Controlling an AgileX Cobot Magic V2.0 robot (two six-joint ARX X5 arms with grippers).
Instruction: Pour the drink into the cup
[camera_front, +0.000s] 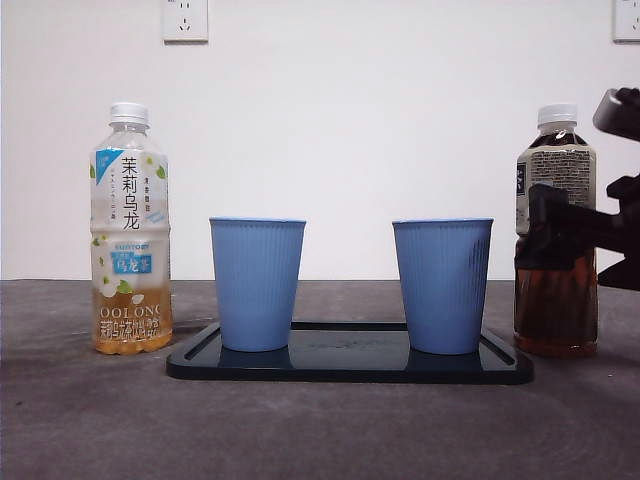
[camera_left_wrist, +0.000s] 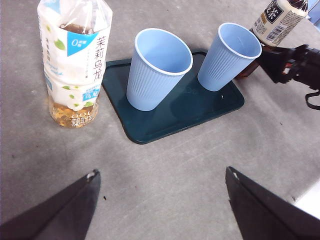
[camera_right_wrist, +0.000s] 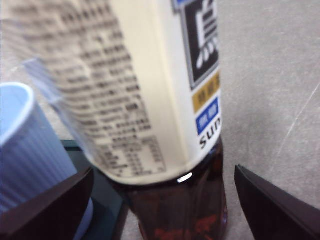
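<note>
My right hand stands spread around the dark tea bottle; I should clench squarely below its label before lifting.

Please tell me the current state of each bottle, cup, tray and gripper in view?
Jasmine oolong bottle: upright, capped, a little tea left.
Dark tea bottle: upright, capped, nearly full.
Left cup: upright, empty.
Right cup: upright, empty.
Tray: flat, holding both cups.
Left gripper: open, holding nothing.
Right gripper: open around the dark tea bottle.
</note>
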